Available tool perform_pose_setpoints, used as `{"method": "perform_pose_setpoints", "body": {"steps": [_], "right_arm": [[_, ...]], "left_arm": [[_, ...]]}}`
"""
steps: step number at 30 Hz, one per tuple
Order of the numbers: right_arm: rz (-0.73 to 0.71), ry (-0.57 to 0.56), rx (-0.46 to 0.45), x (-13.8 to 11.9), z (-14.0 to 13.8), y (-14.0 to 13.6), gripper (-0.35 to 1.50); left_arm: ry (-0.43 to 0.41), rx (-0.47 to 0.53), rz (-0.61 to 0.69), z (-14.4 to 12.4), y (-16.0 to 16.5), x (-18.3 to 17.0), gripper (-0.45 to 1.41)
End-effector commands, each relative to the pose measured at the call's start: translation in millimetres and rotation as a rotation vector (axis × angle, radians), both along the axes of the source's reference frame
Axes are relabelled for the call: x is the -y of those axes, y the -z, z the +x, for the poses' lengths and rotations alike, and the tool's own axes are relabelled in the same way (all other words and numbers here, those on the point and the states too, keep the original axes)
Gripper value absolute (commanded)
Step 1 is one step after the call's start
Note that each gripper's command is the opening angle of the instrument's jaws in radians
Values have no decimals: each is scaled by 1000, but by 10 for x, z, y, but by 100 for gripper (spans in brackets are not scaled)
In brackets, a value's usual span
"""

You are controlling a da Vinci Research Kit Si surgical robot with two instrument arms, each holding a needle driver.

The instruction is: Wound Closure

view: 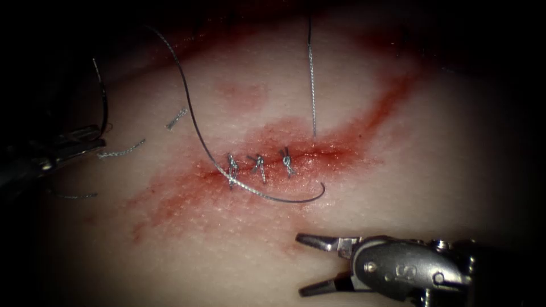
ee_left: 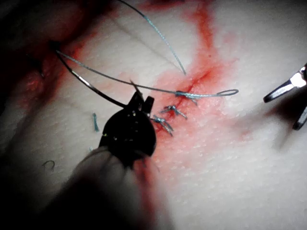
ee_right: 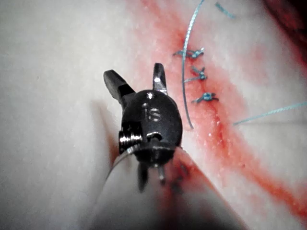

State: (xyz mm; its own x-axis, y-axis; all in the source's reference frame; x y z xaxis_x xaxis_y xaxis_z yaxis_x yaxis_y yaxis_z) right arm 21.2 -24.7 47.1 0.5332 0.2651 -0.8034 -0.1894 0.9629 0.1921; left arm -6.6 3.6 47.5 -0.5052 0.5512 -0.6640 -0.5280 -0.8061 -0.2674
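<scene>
Endoscope view: the pale, finely pebbled tissue point(view: 398, 187) is crossed by a slanting smear of red fluid point(view: 170, 196) that follows the cut point(view: 318, 152). Three knotted stitches point(view: 259, 165) of braided grey thread are seen side by side on the cut. A long thread point(view: 193, 116) sweeps in from the far left, passes the leftmost stitch and ends in a hooked curl near the cut's near edge. A second, straight strand point(view: 311, 74) drops from the far side into the cut.

Short cut ends of thread point(view: 120, 150) lie scattered left of the cut. There the left tool point(view: 99, 142) is closed on the thin, dark curved needle point(view: 104, 96) near one end of its curve; the needle is clear of the tissue. The right tool point(view: 298, 265), of smooth grey metal, is held near and right of the cut with jaws spread wide, gripping nothing, with bare tissue around it.
</scene>
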Motion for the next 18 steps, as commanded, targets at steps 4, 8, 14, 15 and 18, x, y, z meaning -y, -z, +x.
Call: {"method": "perform_pose_setpoints", "body": {"steps": [4, 8, 14, 15, 18], "right_arm": [[-21, -36, 12, -18, -15, -36, 101], [-38, -46, 19, -31, -16, -77, 98], [-58, -50, 44, -50, -14, -125, 91], [-59, -49, 47, -52, -13, -130, 89], [-56, -19, 30, -50, -9, -146, -35]], "left_arm": [[4, -28, -11, 2, -12, -3, -30], [11, -37, -16, 2, -20, -4, -32], [10, -41, -20, 2, -27, -5, -35], [8, -43, -19, 1, -27, -4, -35], [7, -47, -19, -2, -30, -3, -37]]}}
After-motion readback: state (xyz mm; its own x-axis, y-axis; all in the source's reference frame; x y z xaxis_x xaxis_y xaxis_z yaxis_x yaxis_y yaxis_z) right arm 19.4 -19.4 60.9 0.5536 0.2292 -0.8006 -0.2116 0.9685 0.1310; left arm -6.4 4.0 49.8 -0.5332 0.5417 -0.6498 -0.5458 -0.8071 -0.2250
